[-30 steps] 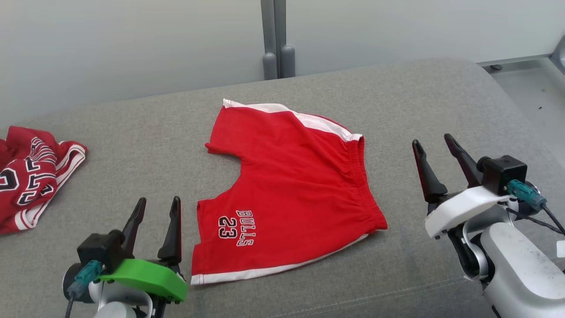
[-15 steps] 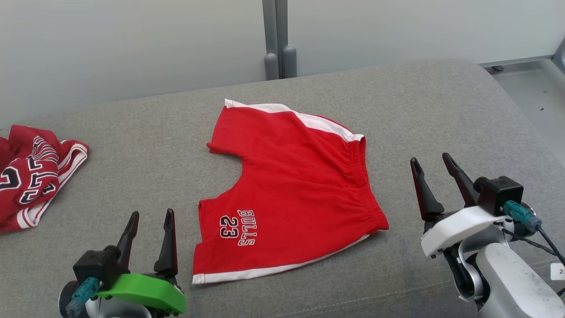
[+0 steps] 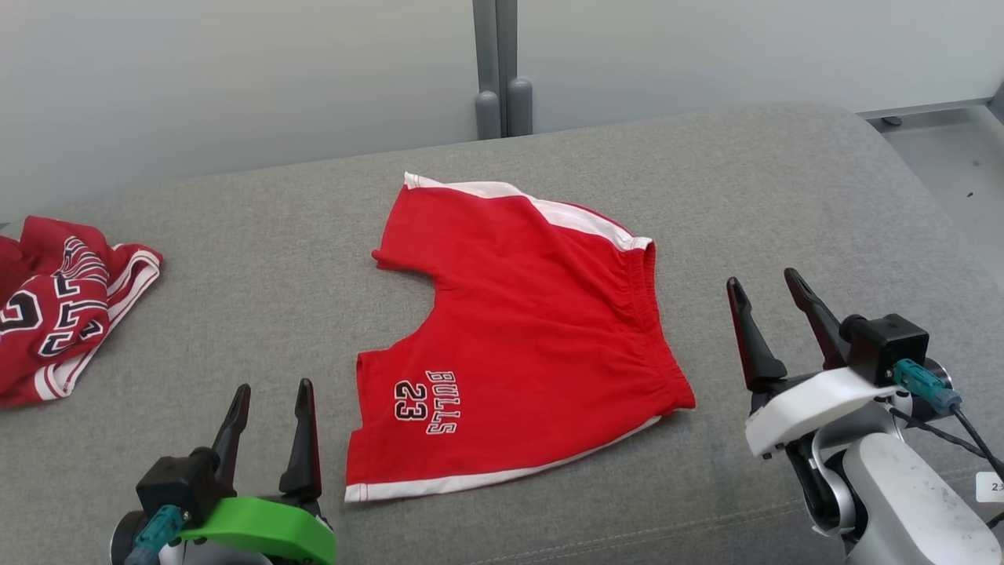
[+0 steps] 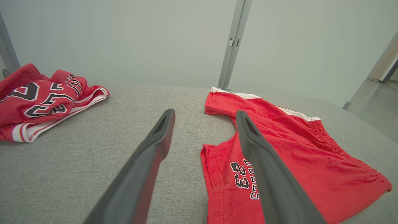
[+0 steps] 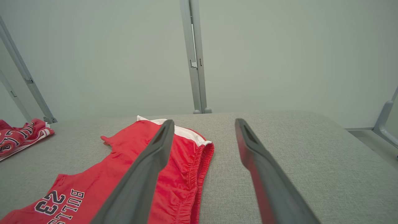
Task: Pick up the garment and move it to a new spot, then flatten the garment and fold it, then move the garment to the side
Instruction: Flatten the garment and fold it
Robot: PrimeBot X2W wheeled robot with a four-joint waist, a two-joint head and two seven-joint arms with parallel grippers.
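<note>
The garment, a pair of red shorts (image 3: 518,337) with white trim and "BULLS 23" on one leg, lies spread flat on the grey cushion (image 3: 235,259), waistband to the right. My left gripper (image 3: 274,388) stands open just left of the near leg hem, not touching it. My right gripper (image 3: 762,278) is open to the right of the waistband, above the cushion. In the left wrist view, the open left gripper (image 4: 205,112) looks over the shorts (image 4: 295,149). In the right wrist view, the right gripper (image 5: 204,121) frames the waistband of the shorts (image 5: 93,174).
A crumpled red jersey (image 3: 55,314) lies at the cushion's far left, also visible as the jersey (image 4: 40,99) in the left wrist view. A grey post (image 3: 502,94) and pale wall stand behind. The cushion's rounded right end drops to the floor (image 3: 941,149).
Both grippers have drawn back toward me, lower in the head view, staying open. The camera has shifted slightly. The shorts lie as before.
</note>
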